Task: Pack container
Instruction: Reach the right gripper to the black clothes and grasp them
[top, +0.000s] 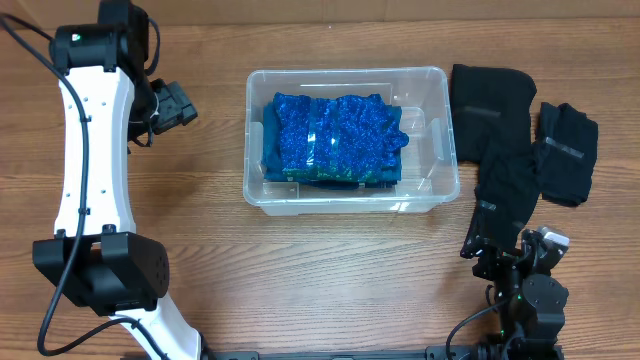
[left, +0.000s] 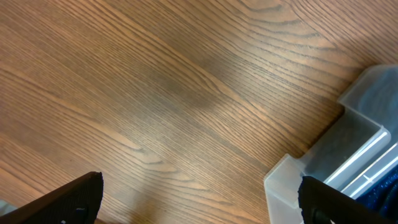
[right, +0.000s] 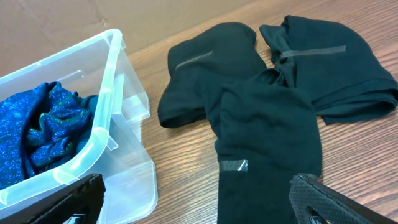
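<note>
The clear plastic container (top: 430, 120) sits mid-table with a folded blue patterned garment (top: 338, 138) inside. It also shows in the right wrist view (right: 118, 124) and its corner in the left wrist view (left: 311, 180). Black garments (top: 500, 130) lie on the table right of it, one with a tape strip (right: 233, 166). My left gripper (left: 199, 199) is open and empty over bare wood left of the container. My right gripper (right: 199, 199) is open and empty, low at the front right, just before the nearest black garment (right: 267, 130).
A smaller black folded garment (top: 565, 150) lies at the far right. The left arm's white links (top: 95, 150) stretch along the table's left side. A brown cardboard surface (right: 93, 18) stands behind the table.
</note>
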